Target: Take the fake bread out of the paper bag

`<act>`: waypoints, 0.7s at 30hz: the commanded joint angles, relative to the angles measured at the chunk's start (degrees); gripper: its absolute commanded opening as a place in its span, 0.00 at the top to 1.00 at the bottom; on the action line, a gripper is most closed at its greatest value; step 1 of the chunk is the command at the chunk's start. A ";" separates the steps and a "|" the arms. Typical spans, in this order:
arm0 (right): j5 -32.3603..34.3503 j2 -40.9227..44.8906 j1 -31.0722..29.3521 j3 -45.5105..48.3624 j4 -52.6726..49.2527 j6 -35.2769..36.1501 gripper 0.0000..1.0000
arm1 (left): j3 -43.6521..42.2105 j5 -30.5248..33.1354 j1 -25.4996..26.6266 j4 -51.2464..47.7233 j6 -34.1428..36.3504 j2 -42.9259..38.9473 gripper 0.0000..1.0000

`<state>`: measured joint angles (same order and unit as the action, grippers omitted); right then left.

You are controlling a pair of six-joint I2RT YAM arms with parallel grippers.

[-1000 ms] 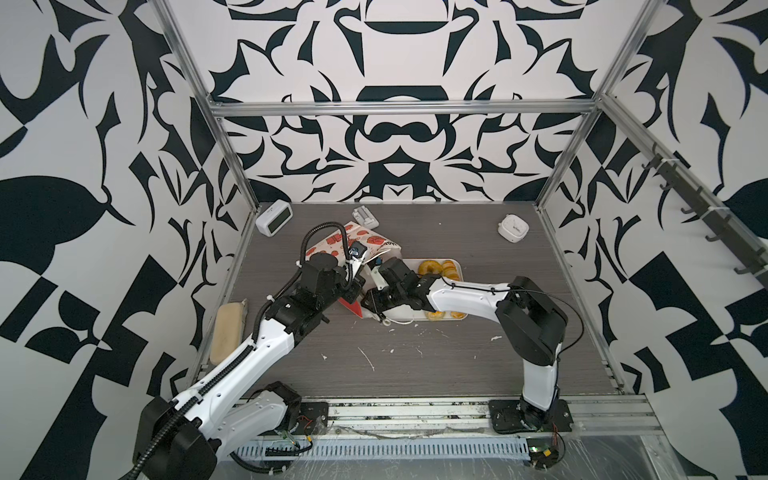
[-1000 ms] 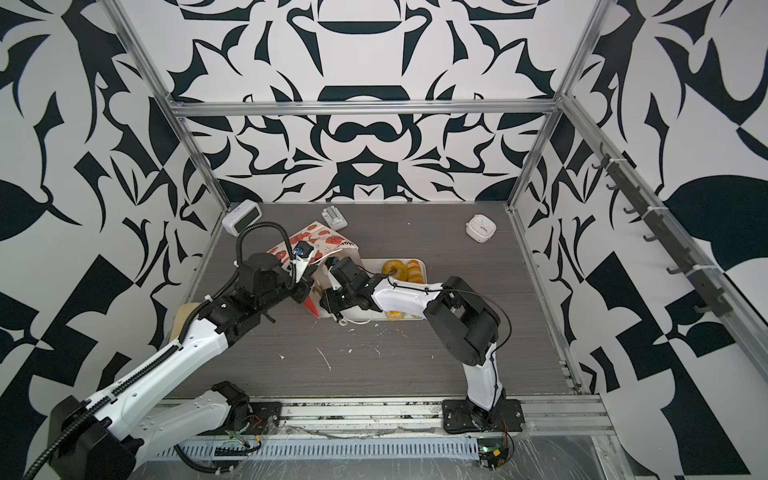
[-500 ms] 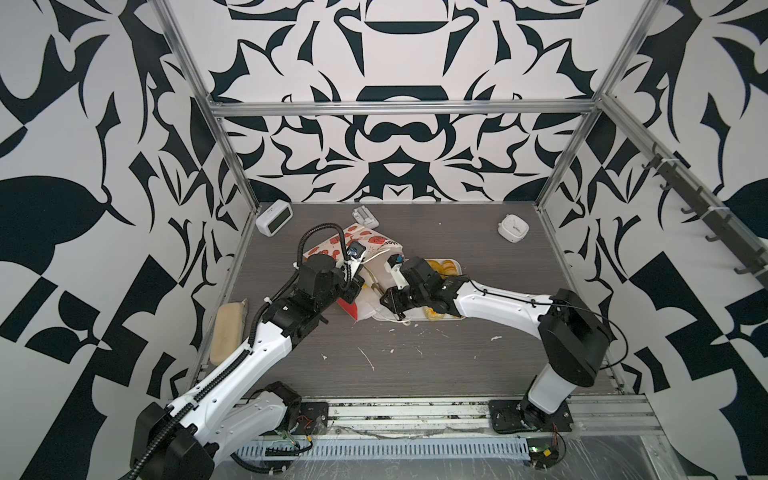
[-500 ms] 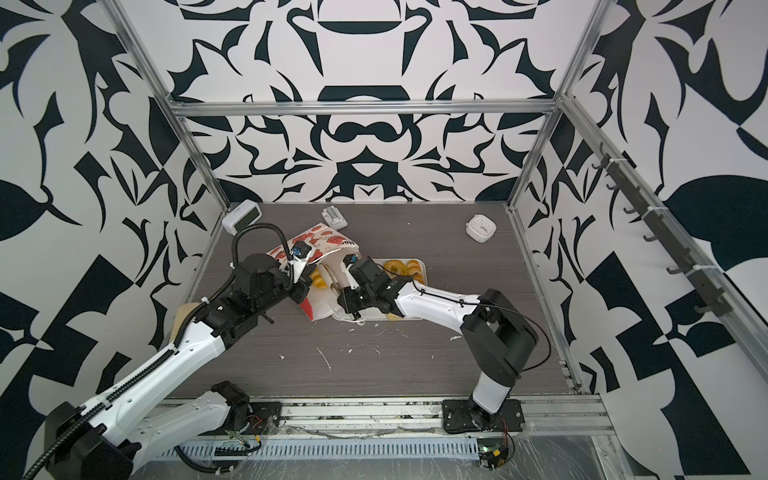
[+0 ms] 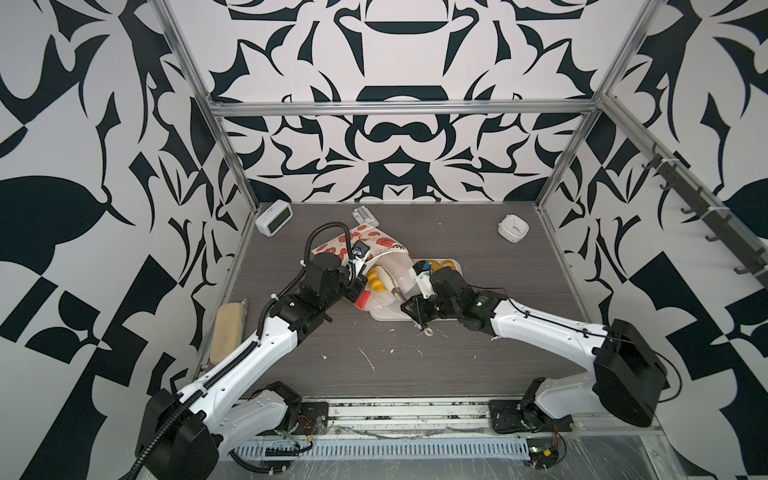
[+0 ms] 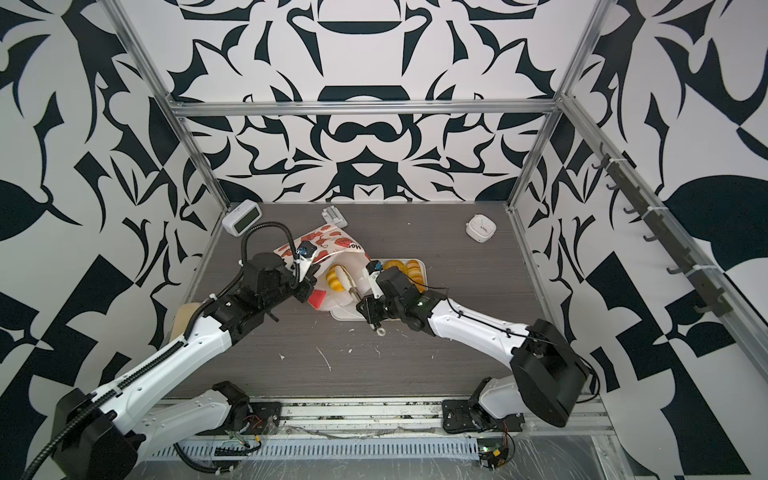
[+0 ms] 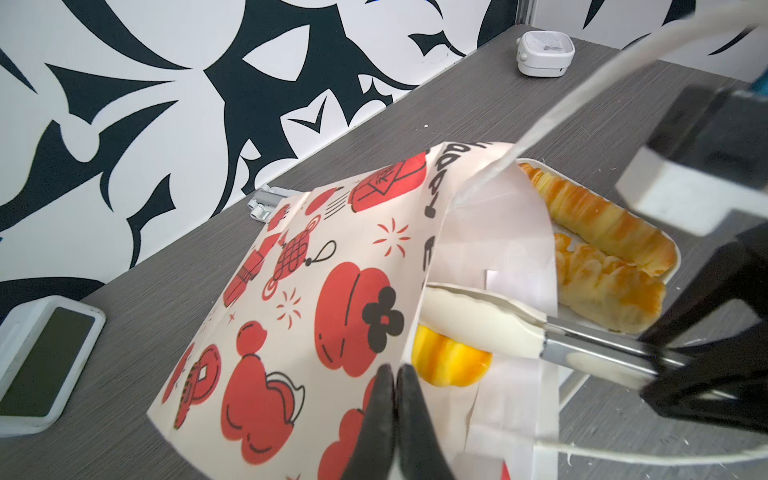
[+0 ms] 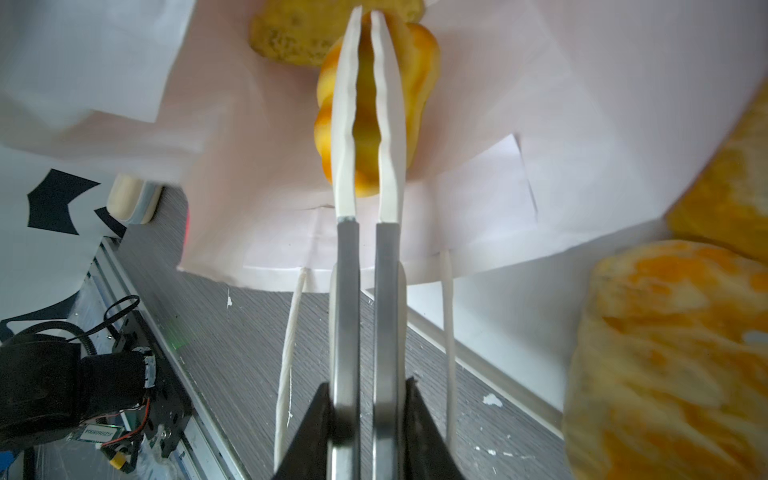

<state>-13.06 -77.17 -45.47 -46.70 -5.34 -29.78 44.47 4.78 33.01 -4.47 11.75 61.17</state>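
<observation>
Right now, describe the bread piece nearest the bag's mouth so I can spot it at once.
Find the red-printed paper bag mid-table, its mouth toward the white tray. Just inside that mouth sits the bun, beneath the white-tipped tongs. It is bright yellow, round and ridged, unlike the long golden-brown pastries on the tray.

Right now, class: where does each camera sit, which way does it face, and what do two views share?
Top views: high in front, looking down at the table; left arm and right arm show.
Left wrist: on the left arm, looking along its shut jaws pinching the paper bag.
Right wrist: on the right arm, looking along the tongs its jaws hold, into the paper bag.
Shared: both wrist views show the tongs and the ridged bun.
</observation>
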 commanded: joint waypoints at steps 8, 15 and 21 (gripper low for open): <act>-1.71 17.55 0.95 6.37 -3.13 3.41 0.98 | 0.62 3.92 -0.23 2.91 -1.24 2.51 1.00; -2.14 17.64 1.86 7.58 -2.43 2.55 0.98 | 1.24 2.26 0.02 3.92 -1.46 5.35 1.00; -2.18 7.39 1.92 3.57 2.24 2.51 0.98 | 1.49 1.58 1.56 4.99 -1.46 6.81 1.00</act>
<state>-13.91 -66.98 -43.48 -39.38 -7.22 -27.94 45.43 4.67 34.57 1.91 10.33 66.96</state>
